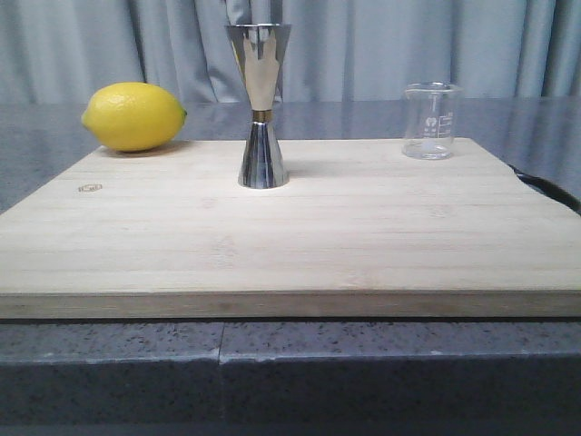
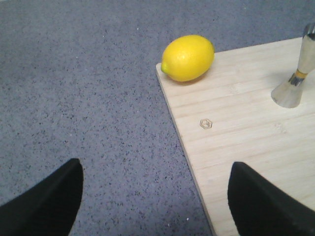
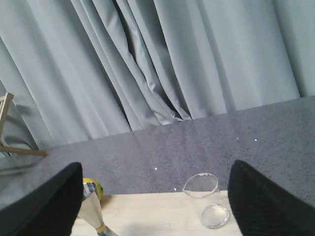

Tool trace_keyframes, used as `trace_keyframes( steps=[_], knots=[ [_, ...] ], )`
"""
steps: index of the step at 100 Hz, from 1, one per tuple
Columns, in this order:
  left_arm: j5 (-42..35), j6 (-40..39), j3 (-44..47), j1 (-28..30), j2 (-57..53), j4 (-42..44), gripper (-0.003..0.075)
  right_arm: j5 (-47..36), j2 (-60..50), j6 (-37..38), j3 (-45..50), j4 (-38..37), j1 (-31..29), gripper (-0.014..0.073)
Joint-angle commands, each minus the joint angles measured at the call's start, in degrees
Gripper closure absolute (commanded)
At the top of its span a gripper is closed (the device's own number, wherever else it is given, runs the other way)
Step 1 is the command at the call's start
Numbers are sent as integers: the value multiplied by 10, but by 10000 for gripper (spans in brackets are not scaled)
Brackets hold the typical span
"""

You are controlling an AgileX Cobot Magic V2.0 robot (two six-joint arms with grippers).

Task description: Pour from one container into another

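Clear glass, that's the little beaker with white marks, standing upright at the far right corner of the wooden board, well apart from everything else. It looks empty or close to it, honestly hard to tell through the glass. The steel jigger stands upright near the middle of the board, taller than the beaker, and a lemon sits at the far left corner, partly off the board edge. The board lies on a grey speckled table.

Neither arm shows in the front view. The right end effector has its fingers spread wide and holds nothing; it hangs above the near side of the beaker, facing level toward the curtains. The left end effector is spread wide too, empty, over the board's left edge near the lemon.

My take: nothing's grabbed yet, so the step is reaching for the beaker with the right arm. Come in level, close around the middle of the glass wall, not the rim, and keep the pour lip pointed toward the jigger. Glass is slippery, so squeeze gently but firmly. The jigger's narrow waist makes it tippy, so don't bump it.
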Motion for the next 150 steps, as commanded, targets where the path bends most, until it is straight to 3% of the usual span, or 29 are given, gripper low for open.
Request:
trace_keyframes(
  steps=[1, 26, 33, 59, 78, 85, 150],
  knots=[
    [-49, -10, 11, 2, -25, 2, 191, 25, -26, 23, -6, 5, 0, 53],
    [-68, -10, 26, 2, -47, 2, 269, 89, -82, 55, 7, 8, 0, 53],
    [-76, -10, 26, 2, -47, 2, 310, 94, -83, 55, 7, 8, 0, 91],
    [-90, -10, 26, 2, -47, 2, 534, 92, -83, 55, 7, 8, 0, 497],
    [-90, -10, 26, 2, -47, 2, 696, 92, -83, 55, 7, 8, 0, 652],
    [-90, -10, 26, 2, -47, 2, 741, 93, -83, 55, 7, 8, 0, 660],
    [-115, -10, 40, 2, -59, 2, 739, 97, -82, 55, 7, 8, 0, 660]
  ],
)
